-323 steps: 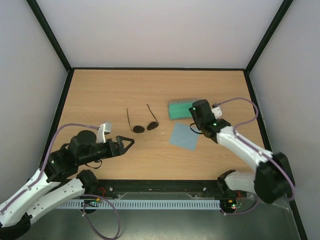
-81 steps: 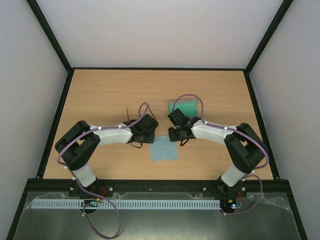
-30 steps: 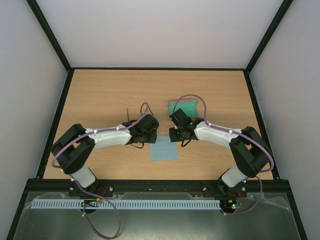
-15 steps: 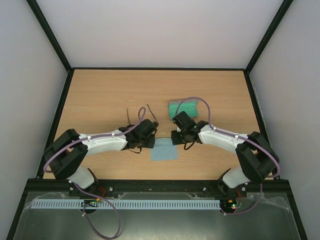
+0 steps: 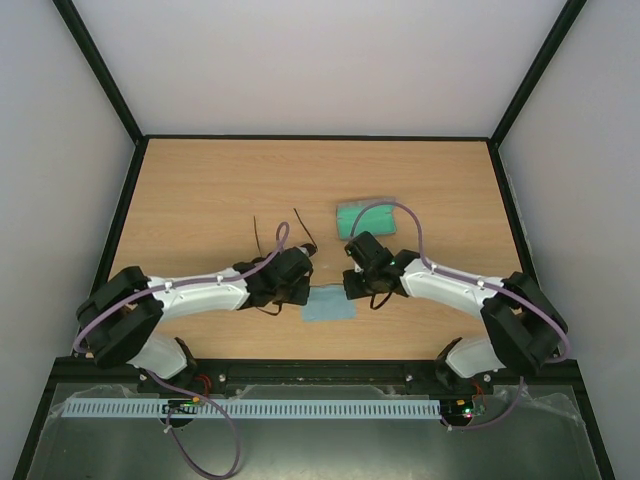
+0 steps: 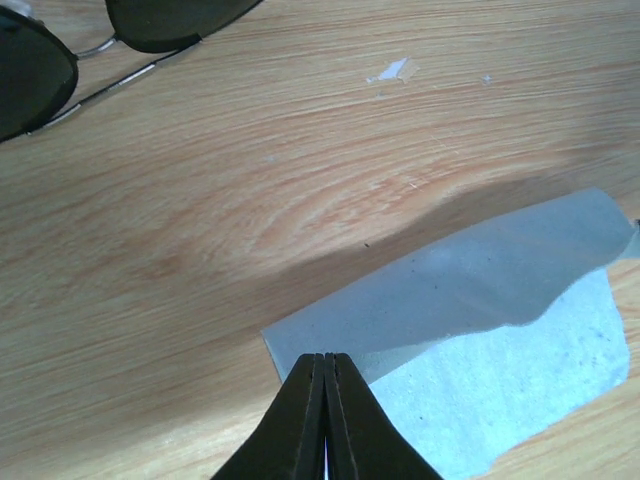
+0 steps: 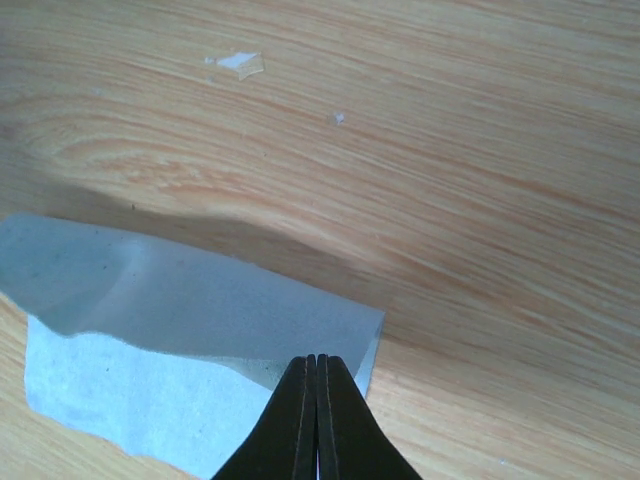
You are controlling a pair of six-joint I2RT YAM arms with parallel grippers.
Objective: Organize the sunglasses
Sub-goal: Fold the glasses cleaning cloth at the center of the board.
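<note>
While both arms work at folding the blue-grey cloth (image 5: 328, 303) on the tabletop (image 5: 200, 200), the two pinched corners should probably travel together at one height, so the raised edge lands square rather than skewed. A gentle outward pull would stop it sagging. The left claw (image 6: 322, 358) is clenched tight on one corner of the cloth. The right claw (image 7: 312, 360) is clenched tight on the neighbouring corner, with the fabric lifted and curling over itself between them. The sunglasses (image 6: 30, 70) lie on bare wood just beyond the left claw, apart from the cloth. A green case (image 5: 365, 216) sits farther back.
</note>
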